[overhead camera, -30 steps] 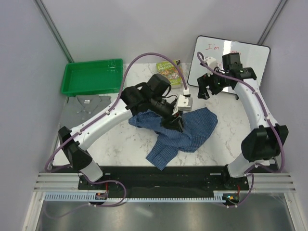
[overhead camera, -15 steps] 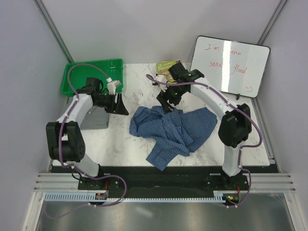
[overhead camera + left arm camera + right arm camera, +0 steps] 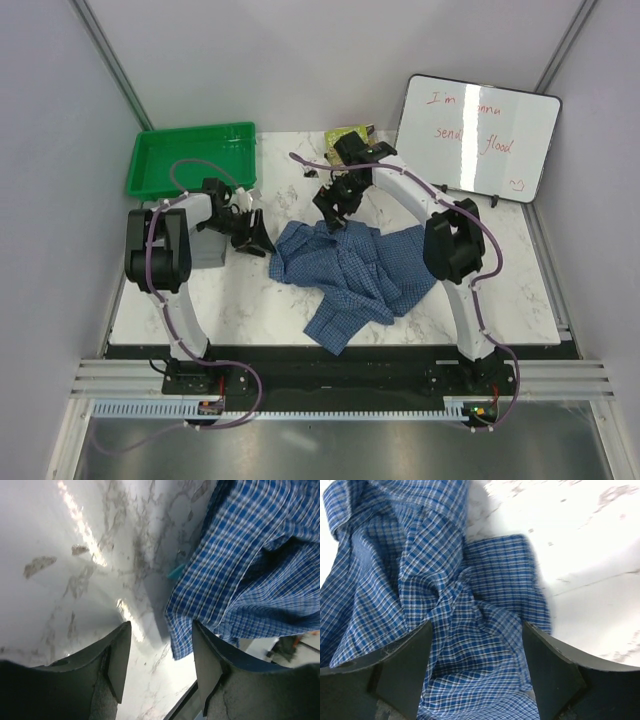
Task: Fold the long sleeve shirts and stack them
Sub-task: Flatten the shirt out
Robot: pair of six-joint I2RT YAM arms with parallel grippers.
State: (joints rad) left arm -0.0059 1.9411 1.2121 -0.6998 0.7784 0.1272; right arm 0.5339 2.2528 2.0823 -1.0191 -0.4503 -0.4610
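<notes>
The blue checked shirt [image 3: 355,270] lies crumpled on the marble table [image 3: 500,270]. It also shows in the left wrist view [image 3: 250,565] and the right wrist view [image 3: 445,605]. My left gripper [image 3: 255,240] is open and empty, low over bare marble just left of the shirt's left edge; in its own view [image 3: 160,670] the cloth edge lies by the right finger. My right gripper [image 3: 333,212] is open and empty above the shirt's far edge, with checked cloth between its fingers in its own view [image 3: 477,665]. The plain grey shirt [image 3: 208,252] lies flat at the left, partly under the left arm.
A green plastic tray [image 3: 190,160] stands at the far left corner. A whiteboard [image 3: 480,135] with red writing leans at the far right. A small green packet [image 3: 350,135] lies at the far middle, behind the right arm.
The left arm swung off the blue shirt to the left, then its gripper came back toward the shirt's left edge. The right arm moved from the whiteboard to the shirt's far edge.
</notes>
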